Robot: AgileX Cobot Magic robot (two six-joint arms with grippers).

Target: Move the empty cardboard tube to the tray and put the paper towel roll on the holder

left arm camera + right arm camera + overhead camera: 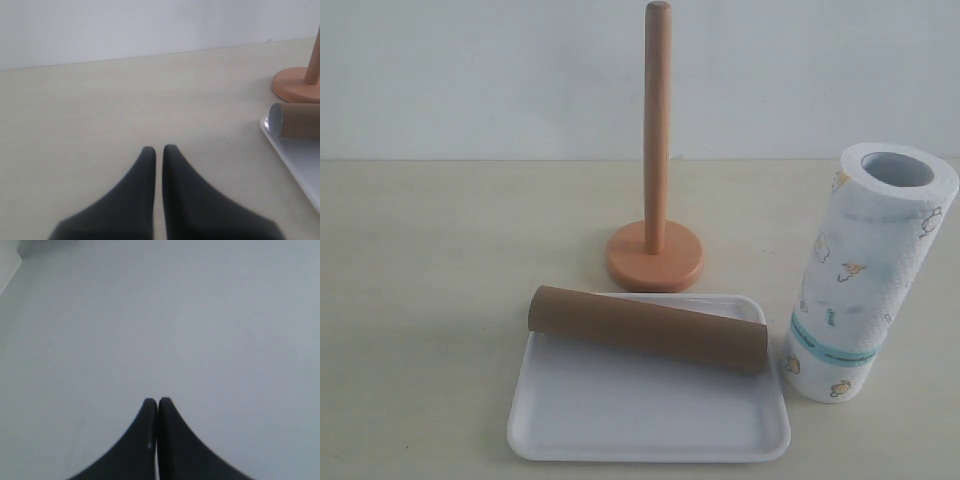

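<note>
Brown hollow cardboard tube [648, 329] on white tray [640, 412]; left end effector [159, 150], right end effector [157, 401] narrow, empty.

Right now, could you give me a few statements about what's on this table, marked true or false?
The cardboard tube lies on the tray. True.
The paper towel roll sits on the holder. False: it stands on the table beside the tray; the holder's rod is bare.
The left gripper holds the tube. False: it is shut on nothing, away from the tube.
The right gripper is shut and empty. True.
</note>
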